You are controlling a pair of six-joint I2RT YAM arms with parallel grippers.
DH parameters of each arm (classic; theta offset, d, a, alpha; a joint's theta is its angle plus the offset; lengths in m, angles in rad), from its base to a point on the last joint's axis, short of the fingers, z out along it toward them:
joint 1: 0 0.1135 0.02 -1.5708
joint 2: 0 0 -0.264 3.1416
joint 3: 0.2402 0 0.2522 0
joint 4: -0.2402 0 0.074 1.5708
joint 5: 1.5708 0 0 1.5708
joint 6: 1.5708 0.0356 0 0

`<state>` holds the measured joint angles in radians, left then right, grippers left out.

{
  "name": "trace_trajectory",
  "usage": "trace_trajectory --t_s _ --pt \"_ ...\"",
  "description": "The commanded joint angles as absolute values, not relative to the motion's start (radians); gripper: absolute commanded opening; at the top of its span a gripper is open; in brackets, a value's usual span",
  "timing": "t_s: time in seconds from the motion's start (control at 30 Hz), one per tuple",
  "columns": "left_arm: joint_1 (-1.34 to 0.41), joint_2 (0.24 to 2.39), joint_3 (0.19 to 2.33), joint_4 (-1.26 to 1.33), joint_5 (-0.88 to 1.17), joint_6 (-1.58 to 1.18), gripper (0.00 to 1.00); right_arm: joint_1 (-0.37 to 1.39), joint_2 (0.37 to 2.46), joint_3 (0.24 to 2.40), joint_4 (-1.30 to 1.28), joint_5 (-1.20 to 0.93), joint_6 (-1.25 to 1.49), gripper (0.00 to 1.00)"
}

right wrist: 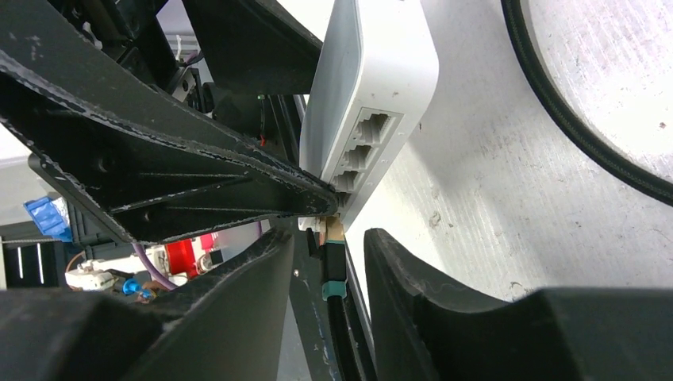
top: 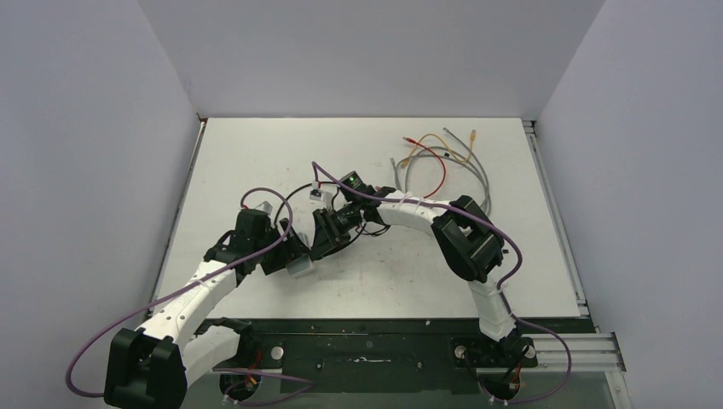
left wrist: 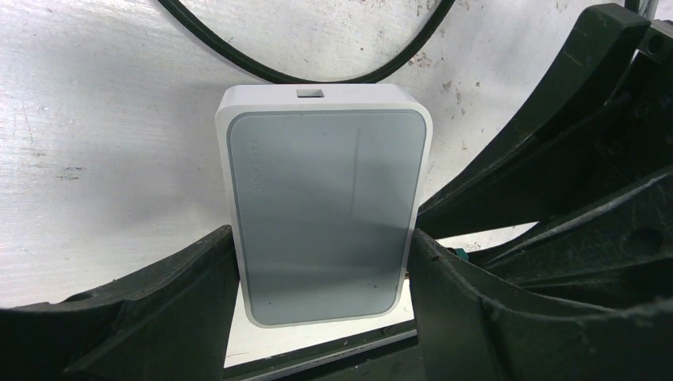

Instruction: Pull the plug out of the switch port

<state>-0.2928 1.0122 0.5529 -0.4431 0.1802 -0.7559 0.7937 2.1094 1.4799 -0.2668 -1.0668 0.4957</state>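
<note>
The switch (left wrist: 321, 182) is a pale grey-blue box held above the white table, with a row of sockets (right wrist: 365, 147) on one edge. My left gripper (left wrist: 321, 238) is shut on the switch's two long sides, at its near end. The plug (right wrist: 333, 266), black with a teal band and a black cable, sits at the lowest socket. My right gripper (right wrist: 332, 238) is open, with a finger on each side of the plug and a gap on both sides. In the top view both grippers (top: 294, 254) (top: 328, 237) meet at the switch (top: 300, 267), near the table's front left.
A black cable (left wrist: 262, 71) loops over the table beyond the switch. A bundle of grey, orange and red cables (top: 443, 158) lies at the back right. A small white camera sits on my right wrist. Grey walls enclose the table on three sides.
</note>
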Motion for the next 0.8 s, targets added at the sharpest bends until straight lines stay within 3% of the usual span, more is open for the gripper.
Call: trace_trajectory --t_s 0.0,0.4,0.57,0.77 --pt "-0.285 0.999 0.598 -0.385 0.19 -0.762 0.0 0.799 2.117 1.477 -0.213 -1.101 0.503 0.36" --pt "-0.285 0.997 0.598 -0.387 0.19 -0.763 0.0 0.798 2.13 1.48 -0.219 -1.098 0.506 0.2" --pt "-0.285 0.997 0.598 -0.387 0.189 -0.762 0.0 0.799 2.136 1.493 -0.246 -1.079 0.496 0.06" --pt "-0.285 0.999 0.598 -0.385 0.189 -0.765 0.0 0.799 2.147 1.536 -0.358 -1.014 0.424 0.05"
